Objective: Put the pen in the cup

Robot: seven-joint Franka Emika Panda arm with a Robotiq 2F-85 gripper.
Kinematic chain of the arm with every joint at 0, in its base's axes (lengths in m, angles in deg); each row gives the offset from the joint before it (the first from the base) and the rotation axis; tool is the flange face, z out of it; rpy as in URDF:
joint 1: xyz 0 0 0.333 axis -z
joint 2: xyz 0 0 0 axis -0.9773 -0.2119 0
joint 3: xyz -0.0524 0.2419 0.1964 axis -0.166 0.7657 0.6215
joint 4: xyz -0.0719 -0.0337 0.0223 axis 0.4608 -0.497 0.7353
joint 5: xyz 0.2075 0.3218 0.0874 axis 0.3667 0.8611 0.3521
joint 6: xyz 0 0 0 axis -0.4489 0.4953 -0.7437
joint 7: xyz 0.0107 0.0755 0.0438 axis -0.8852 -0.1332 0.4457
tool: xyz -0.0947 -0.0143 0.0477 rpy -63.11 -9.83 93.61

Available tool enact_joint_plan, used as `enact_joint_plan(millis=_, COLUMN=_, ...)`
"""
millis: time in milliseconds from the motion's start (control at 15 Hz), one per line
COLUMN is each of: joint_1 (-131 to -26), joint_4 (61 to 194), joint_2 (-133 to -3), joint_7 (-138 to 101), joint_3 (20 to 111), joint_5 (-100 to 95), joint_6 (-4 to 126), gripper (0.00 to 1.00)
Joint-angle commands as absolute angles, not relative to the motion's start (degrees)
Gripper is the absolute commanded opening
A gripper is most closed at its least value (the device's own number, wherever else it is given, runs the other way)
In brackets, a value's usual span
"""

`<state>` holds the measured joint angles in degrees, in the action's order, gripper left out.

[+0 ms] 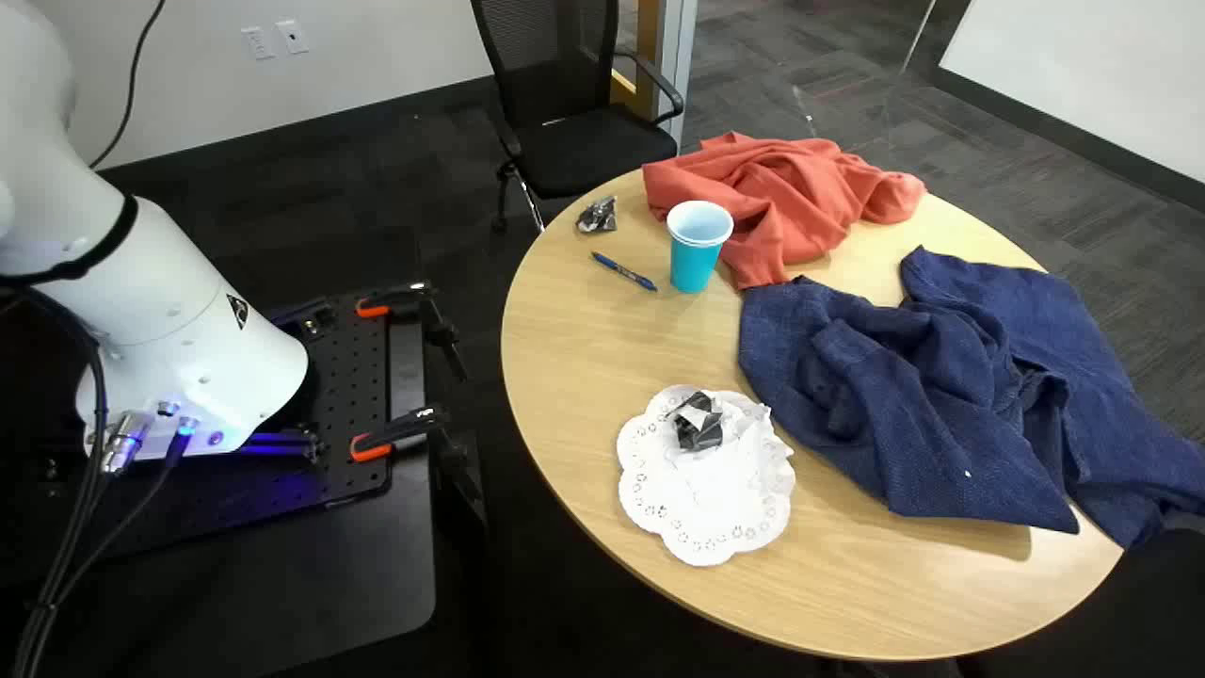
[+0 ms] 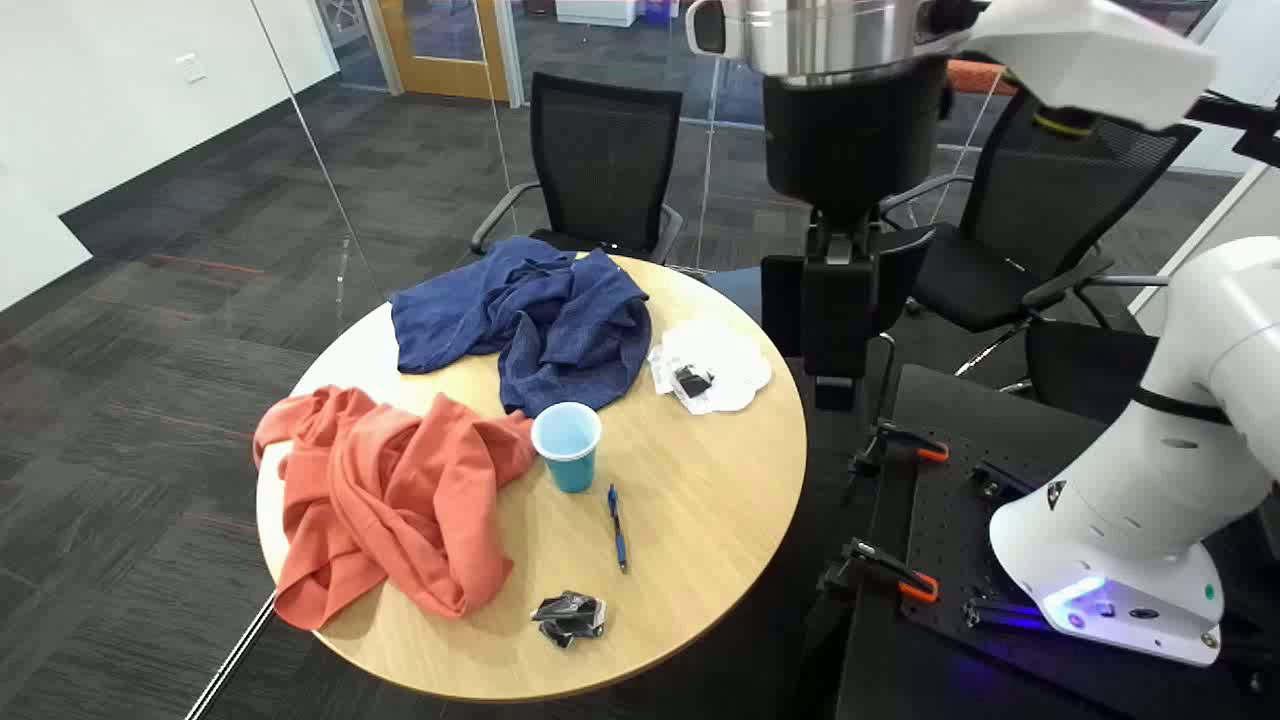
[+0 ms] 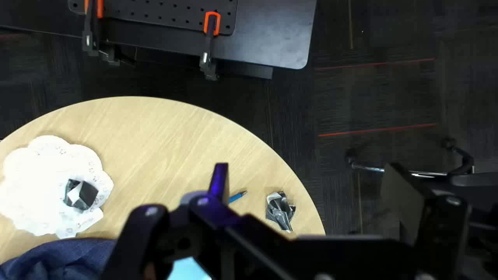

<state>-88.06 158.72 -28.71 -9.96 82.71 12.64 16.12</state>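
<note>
A blue pen (image 1: 623, 270) lies on the round wooden table; it also shows in an exterior view (image 2: 617, 528). The light-blue cup (image 1: 695, 259) with a whitish inside stands upright close to one end of the pen, and it also shows in an exterior view (image 2: 569, 460). In the wrist view my gripper (image 3: 312, 186) is open, its fingers wide apart with nothing between them. One finger hides most of the pen (image 3: 236, 196), and the gripper body hides most of the cup (image 3: 189, 269). In an exterior view the gripper (image 2: 835, 385) points down, high above the scene.
An orange cloth (image 1: 781, 198) lies beside the cup, and a dark blue cloth (image 1: 923, 377) lies near it. A crumpled black wrapper (image 1: 598, 216) lies near the pen. A white doily (image 1: 706, 508) bears another crumpled black wrapper (image 1: 698, 424). Chairs (image 2: 605, 160) stand around the table.
</note>
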Motion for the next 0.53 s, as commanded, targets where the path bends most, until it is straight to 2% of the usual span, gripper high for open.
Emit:
enact_joint_plan(millis=0, joint_1=-87.9, joint_4=158.6, joint_2=-28.7, joint_7=-10.0, joint_3=82.9, joint_5=12.7, joint_6=16.0, gripper=1.0)
enact_joint_plan(millis=467, joint_1=-87.7, joint_4=158.4, joint_2=-29.2, joint_7=-9.5, joint_3=82.9, joint_5=12.6, joint_6=16.6, gripper=1.0)
